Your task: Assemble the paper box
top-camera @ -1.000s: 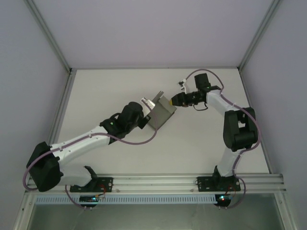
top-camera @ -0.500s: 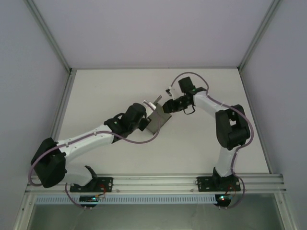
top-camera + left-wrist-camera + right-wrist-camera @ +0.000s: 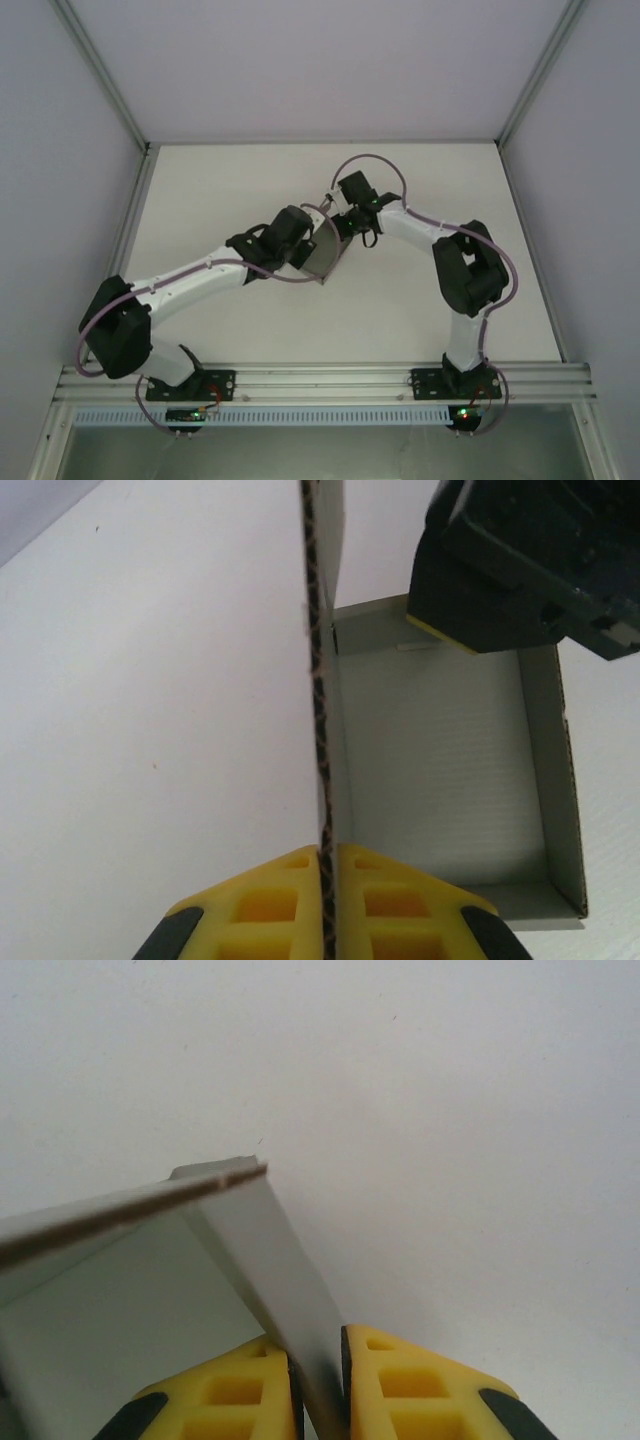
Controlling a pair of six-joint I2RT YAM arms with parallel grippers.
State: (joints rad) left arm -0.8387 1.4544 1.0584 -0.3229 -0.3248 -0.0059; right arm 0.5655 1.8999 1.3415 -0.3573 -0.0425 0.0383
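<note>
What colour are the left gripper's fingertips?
Yellow. Fingertips of the left gripper pinch the paper box; left wrist view shows it best.

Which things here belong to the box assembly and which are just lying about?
Job: paper box; left gripper, shut on one panel; right gripper, closing on another panel.
Just there: table; metal rail under the arm bases.
</note>
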